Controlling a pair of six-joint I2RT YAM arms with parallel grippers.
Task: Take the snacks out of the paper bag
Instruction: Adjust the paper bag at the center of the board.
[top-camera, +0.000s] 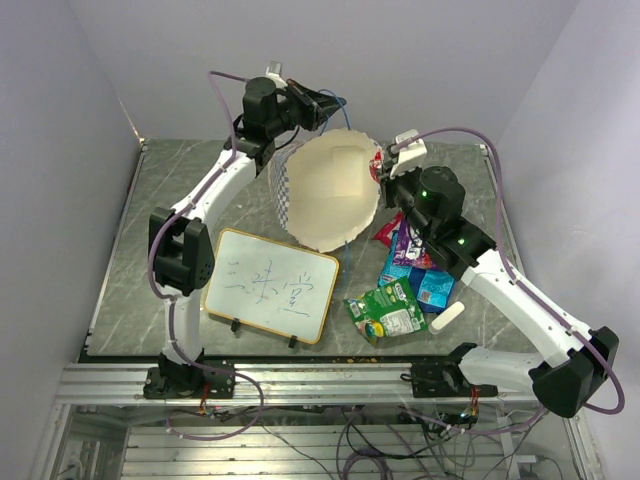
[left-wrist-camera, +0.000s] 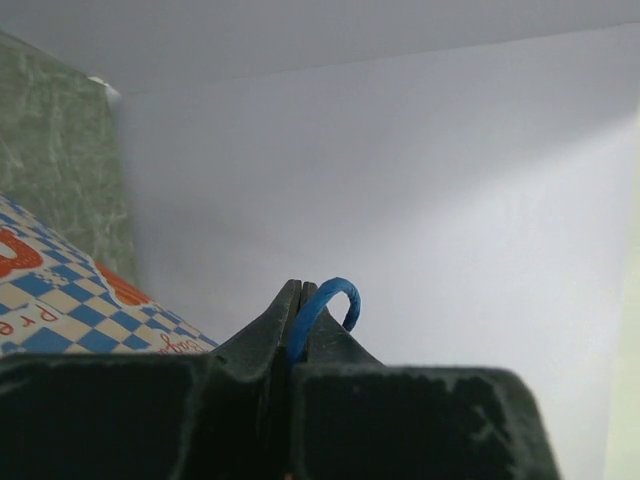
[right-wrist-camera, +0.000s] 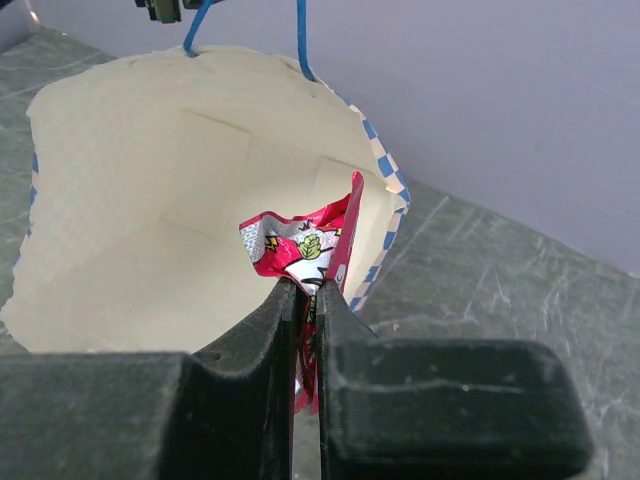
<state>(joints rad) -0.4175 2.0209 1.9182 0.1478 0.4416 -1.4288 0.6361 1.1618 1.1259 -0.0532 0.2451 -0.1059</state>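
The paper bag (top-camera: 330, 190) is tipped with its open mouth facing me; its pale inside (right-wrist-camera: 140, 220) shows nothing else in it. My left gripper (top-camera: 322, 105) is at the bag's far rim, shut on a blue cord handle (left-wrist-camera: 325, 300); the bag's chequered band (left-wrist-camera: 60, 300) shows at the left. My right gripper (top-camera: 388, 178) is at the bag's right rim, shut on a red-white packet (right-wrist-camera: 300, 245). On the table to the right of the bag lie a green packet (top-camera: 388, 312), a blue-teal packet (top-camera: 418, 278) and a purple-red packet (top-camera: 392, 232).
A framed whiteboard (top-camera: 270, 285) with blue writing stands in front of the bag on the left. A white eraser block (top-camera: 447, 318) lies right of the green packet. Grey walls close in on the table at the back and sides.
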